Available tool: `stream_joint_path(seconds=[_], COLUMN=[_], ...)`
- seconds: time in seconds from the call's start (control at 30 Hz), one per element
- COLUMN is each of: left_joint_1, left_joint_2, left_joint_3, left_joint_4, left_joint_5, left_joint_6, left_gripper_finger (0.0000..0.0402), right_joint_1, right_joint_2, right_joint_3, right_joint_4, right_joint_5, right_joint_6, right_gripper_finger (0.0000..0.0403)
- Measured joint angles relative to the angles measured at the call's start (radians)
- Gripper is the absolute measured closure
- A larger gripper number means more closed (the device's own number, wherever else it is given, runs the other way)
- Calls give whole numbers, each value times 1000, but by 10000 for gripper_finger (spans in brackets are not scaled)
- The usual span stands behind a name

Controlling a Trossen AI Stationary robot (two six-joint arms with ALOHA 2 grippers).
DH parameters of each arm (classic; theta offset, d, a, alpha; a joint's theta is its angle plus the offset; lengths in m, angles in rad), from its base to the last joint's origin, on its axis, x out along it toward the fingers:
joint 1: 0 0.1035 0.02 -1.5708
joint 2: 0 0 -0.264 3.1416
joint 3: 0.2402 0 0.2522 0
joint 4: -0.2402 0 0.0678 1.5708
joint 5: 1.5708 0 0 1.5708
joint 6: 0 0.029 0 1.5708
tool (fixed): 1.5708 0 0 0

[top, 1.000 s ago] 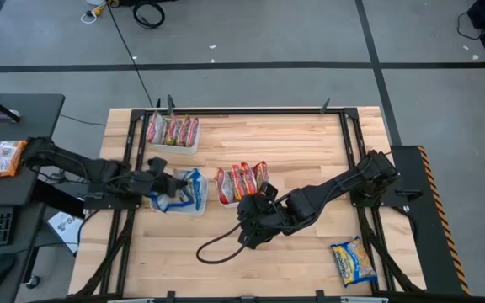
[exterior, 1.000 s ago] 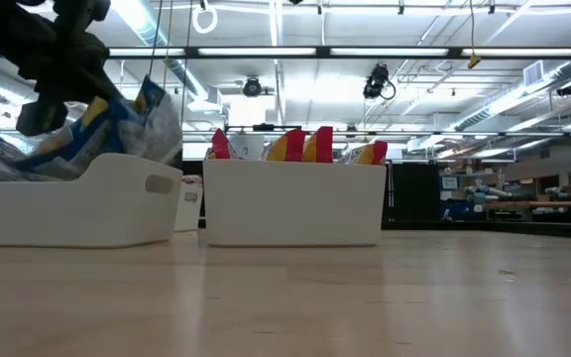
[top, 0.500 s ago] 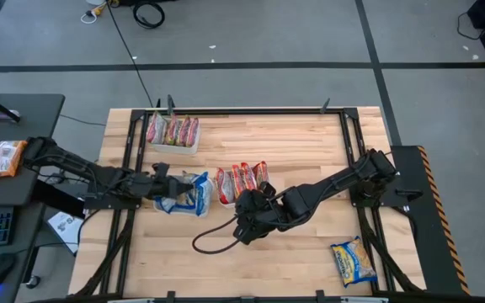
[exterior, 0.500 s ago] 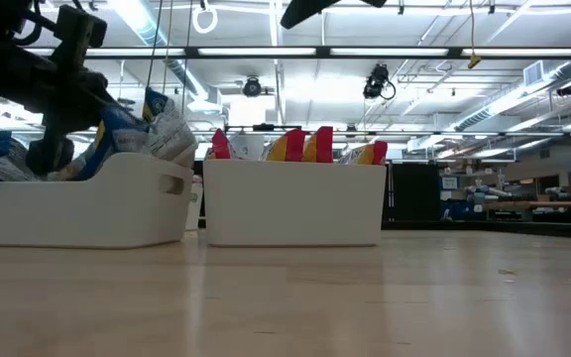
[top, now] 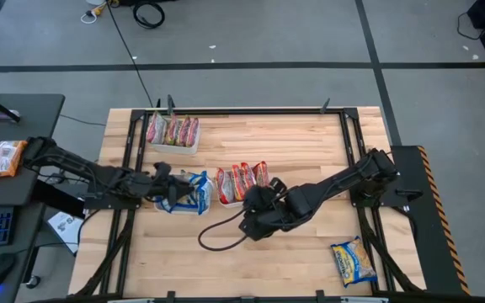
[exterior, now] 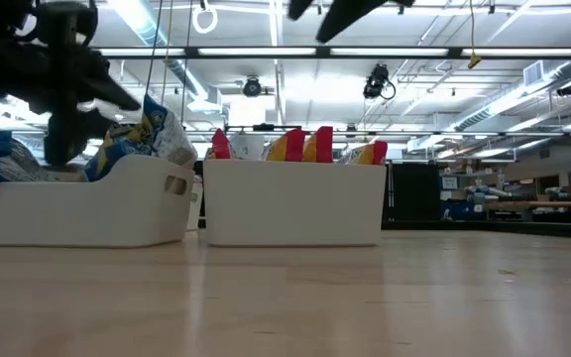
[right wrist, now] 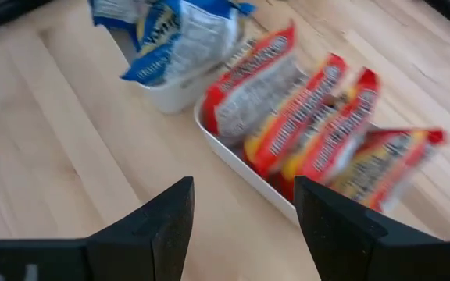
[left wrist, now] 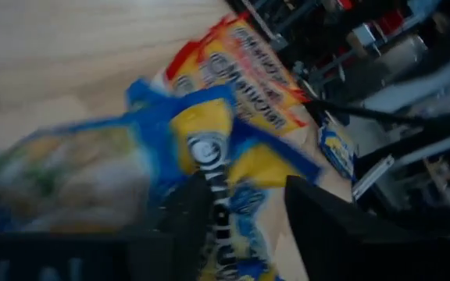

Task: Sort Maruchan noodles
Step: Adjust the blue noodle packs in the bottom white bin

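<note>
Maruchan noodles, crinkly plastic packets, mostly sit sorted: blue-and-yellow ones under the left gripper, jaws parted; red ones in the middle white tray. Right gripper, jaws apart and empty. One yellow packet remains on the table.

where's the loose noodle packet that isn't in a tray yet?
In the high view, the loose yellow-and-blue packet lies flat at the table's near right corner, beside the right arm's base frame, well apart from the trays.
</note>
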Motion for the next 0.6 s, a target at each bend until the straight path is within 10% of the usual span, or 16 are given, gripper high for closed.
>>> stream_joint_path(seconds=[0.17,0.37,0.6], left_joint_1=[1,1,1], left_joint_2=[0,52,127], left_joint_3=[215,559,611], left_joint_4=[-359,-1170,-1380], left_joint_5=[8,30,175], left_joint_6=[84,-228,-426], left_gripper_finger=[188,185,184], right_joint_1=[13,13,13], right_joint_2=[-33,-50,-49], right_joint_3=[0,0,0], right_joint_4=[-105,-126,-120], right_joint_5=[-45,-84,-88], right_joint_6=[60,93,88], right_gripper_finger=[178,178,177])
